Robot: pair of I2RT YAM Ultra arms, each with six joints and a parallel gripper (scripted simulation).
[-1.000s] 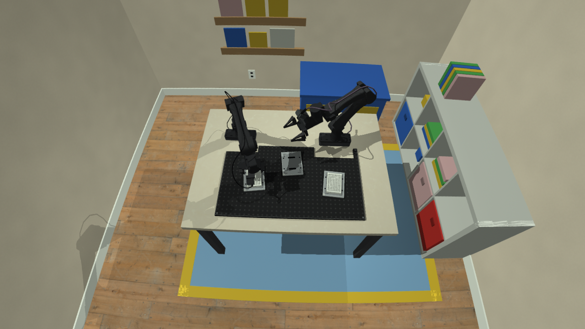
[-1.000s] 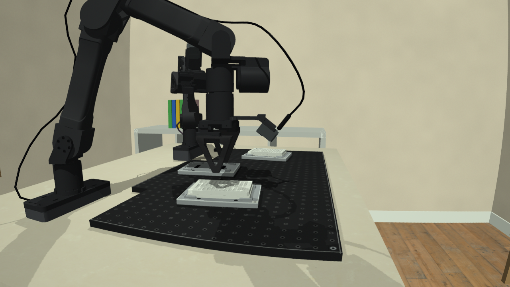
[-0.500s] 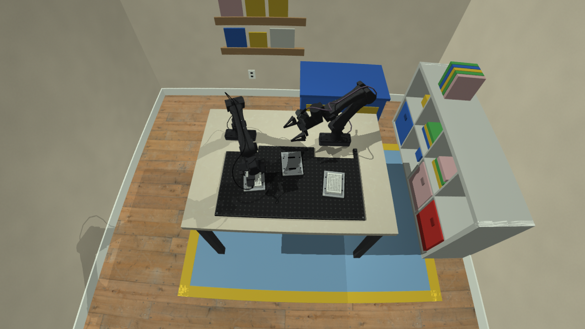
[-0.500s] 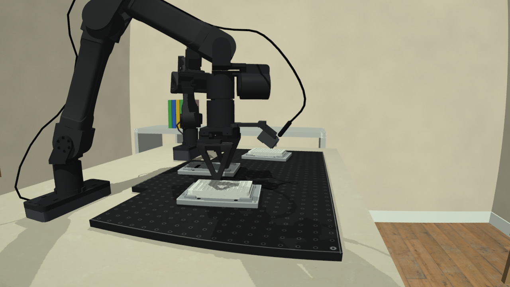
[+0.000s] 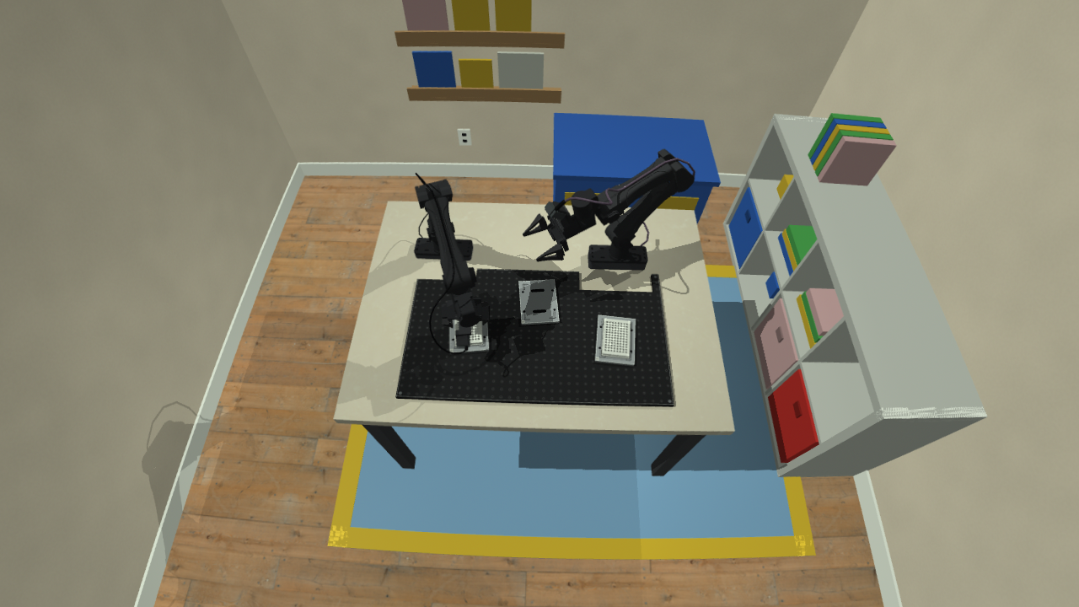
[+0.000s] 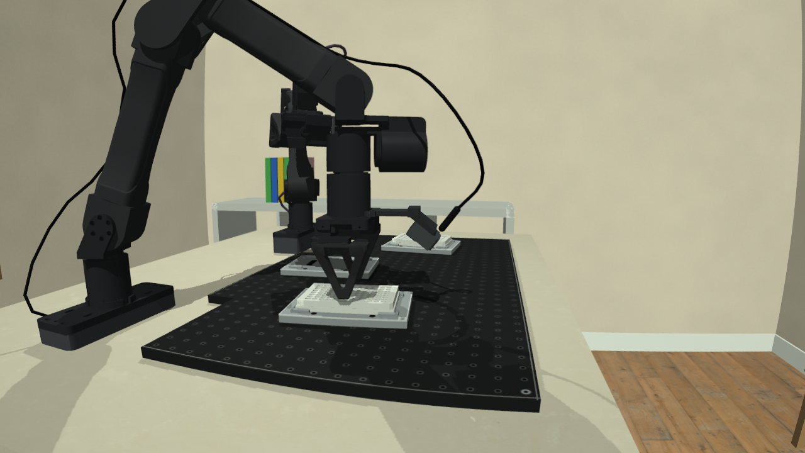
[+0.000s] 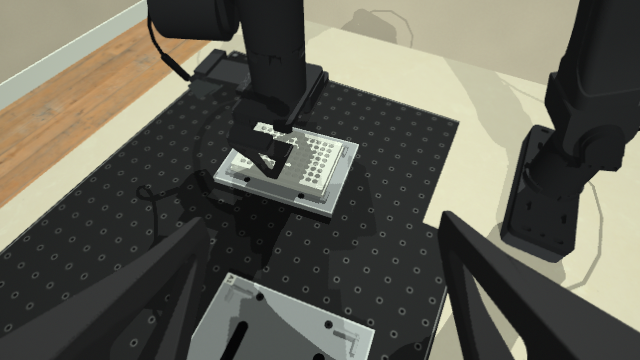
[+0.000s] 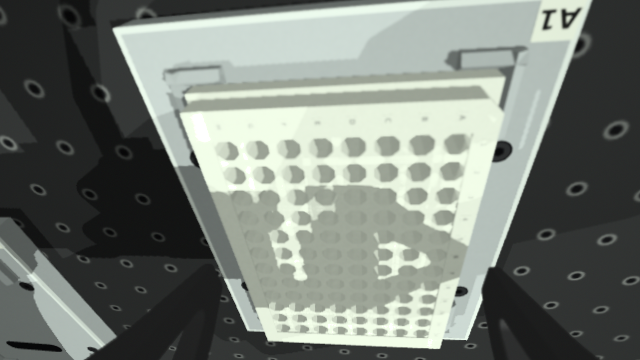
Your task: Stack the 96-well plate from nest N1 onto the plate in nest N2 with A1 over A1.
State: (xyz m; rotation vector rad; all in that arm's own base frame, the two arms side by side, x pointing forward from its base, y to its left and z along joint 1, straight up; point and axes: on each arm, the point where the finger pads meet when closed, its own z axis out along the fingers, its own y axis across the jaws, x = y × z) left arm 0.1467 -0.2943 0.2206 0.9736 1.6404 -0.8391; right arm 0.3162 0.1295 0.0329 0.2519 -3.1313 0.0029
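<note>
Our right gripper (image 5: 463, 337) (image 6: 343, 295) (image 7: 287, 149) (image 8: 344, 276) is wide open over the source plate (image 5: 476, 337) (image 6: 371, 299) (image 7: 318, 165) (image 8: 350, 220), holding nothing; plate sits in N1 (image 5: 469, 349) (image 6: 343, 319) (image 7: 332, 206) (image 8: 325, 45), long axis running across our exterior view and up the right wrist view; cut A1 corner points top right there, toward the nest's A1 label (image 8: 560, 19); our left gripper (image 5: 532, 246) (image 7: 320, 225) is wide open too, empty.
</note>
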